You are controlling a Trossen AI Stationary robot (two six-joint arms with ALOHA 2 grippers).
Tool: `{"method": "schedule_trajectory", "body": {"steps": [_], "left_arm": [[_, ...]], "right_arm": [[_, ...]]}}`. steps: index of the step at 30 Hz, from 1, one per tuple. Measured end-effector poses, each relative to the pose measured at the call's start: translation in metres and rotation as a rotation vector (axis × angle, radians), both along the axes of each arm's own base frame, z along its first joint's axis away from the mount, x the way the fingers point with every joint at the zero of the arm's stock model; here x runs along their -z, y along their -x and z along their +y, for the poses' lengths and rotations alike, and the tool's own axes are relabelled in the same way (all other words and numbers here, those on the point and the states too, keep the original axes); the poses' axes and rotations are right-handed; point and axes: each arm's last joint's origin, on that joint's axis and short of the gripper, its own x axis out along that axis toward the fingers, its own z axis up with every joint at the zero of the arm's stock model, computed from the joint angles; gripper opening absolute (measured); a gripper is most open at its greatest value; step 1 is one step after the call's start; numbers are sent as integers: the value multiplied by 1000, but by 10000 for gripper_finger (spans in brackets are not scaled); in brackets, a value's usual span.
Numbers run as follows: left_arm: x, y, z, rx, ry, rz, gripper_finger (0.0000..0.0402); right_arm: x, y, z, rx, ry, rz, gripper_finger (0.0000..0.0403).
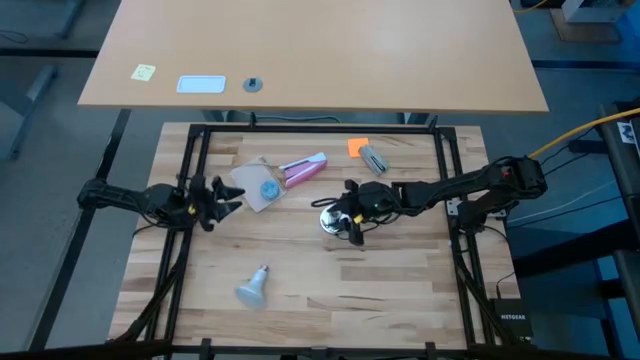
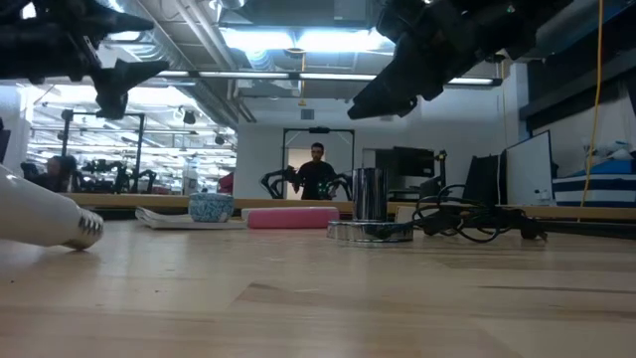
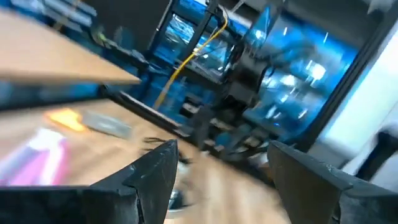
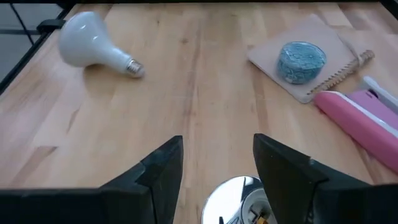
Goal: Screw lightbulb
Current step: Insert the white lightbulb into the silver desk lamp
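**Lightbulb lies loose, neither gripper on it**

Lightbulb lies on its side on the table, well apart from the right gripper, beyond its spread, empty fingers. That gripper hangs just over the silvery socket. The left gripper hovers released, also well clear of the bulb. The frosted globe is probably light, slick and fragile; gentle hold around its widest part, leaving the screw base free.

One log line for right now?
bulb: lying on table, untouched | socket: upright, empty | right gripper: open, over socket | left gripper: open, empty, near notebook
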Motion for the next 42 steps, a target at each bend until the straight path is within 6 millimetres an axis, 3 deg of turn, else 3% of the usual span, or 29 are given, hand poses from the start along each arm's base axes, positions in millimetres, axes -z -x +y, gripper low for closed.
{"method": "schedule_trajectory", "body": {"steps": [7,11,18,25,30,34,38,42], "left_arm": [[0,0,-2,154,470,-66,241],[1,-1,-1,115,532,-75,241],[2,1,7,-155,605,-148,241],[2,2,9,-237,614,-175,241],[-3,0,4,-81,575,-146,241],[-10,-4,-3,34,489,-63,241],[-22,-15,-11,71,417,33,241],[-39,-33,-24,232,231,171,241]], "right_arm": [[0,0,0,-12,14,-2,198],[0,0,0,-41,63,-7,198],[0,0,-2,4,128,-8,198],[0,0,-2,11,147,-9,198],[-1,0,-5,56,270,-5,198],[-1,0,-5,52,271,-6,198],[-1,0,-5,43,272,-9,198],[-2,-1,-5,50,272,-14,198]]}}
